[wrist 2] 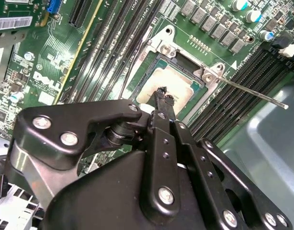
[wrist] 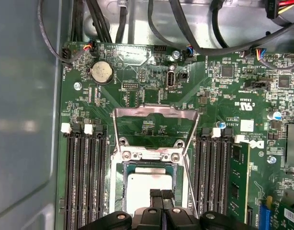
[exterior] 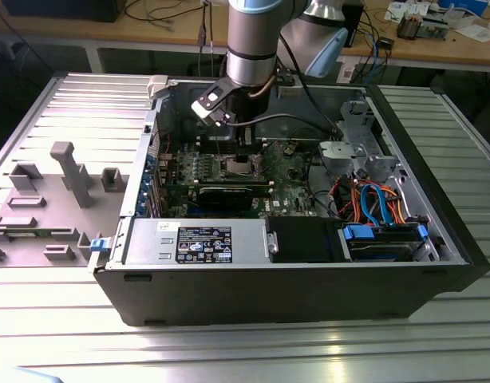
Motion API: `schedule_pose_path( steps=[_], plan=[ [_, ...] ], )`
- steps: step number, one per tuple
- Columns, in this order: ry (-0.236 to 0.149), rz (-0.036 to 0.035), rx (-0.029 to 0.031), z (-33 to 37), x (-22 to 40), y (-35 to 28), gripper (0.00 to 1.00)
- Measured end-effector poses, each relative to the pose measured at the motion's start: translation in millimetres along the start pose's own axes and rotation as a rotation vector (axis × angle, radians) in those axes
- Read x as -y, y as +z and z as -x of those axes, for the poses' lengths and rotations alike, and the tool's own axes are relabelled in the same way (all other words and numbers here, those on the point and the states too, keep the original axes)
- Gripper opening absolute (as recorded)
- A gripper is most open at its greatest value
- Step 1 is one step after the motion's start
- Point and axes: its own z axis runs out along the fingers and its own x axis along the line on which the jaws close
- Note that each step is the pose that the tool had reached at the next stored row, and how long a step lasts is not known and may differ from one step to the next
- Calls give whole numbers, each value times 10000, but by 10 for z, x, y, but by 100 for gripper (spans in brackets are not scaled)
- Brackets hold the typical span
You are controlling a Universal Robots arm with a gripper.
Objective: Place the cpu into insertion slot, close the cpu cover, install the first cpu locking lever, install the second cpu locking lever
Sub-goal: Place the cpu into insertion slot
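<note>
The cpu [wrist: 146, 186] lies flat in the insertion slot [wrist: 119, 178], its silvery top showing in both wrist views [wrist 2: 172, 82]. The cpu cover [wrist: 154, 112] is swung open, away from the slot, with bare green board showing through its window. A thin locking lever [wrist 2: 253, 94] sticks out sideways from the socket's corner. My gripper [wrist: 161, 194] is shut with nothing between its fingers. Its tips [wrist 2: 163, 94] sit just over the chip's edge, touching it or nearly so. In the exterior view the gripper [exterior: 245, 144] reaches down into the open computer case over the socket [exterior: 241, 165].
Long black memory slots [wrist: 87, 182] flank the socket on both sides [wrist: 211, 172]. Black cables [wrist: 152, 28] run along the board's edge. A black graphics card [exterior: 229, 194], the power supply [exterior: 201, 242], a grey drive cage [exterior: 349, 155] and the case walls [exterior: 153, 120] surround the arm.
</note>
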Motion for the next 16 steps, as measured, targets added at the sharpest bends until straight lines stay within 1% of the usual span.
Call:
schedule_pose_path(
  steps=[8,16],
  plan=[
    [0,1,-5,1,0,-38,11],
    [0,0,-7,3,1,-55,11]
  ],
)
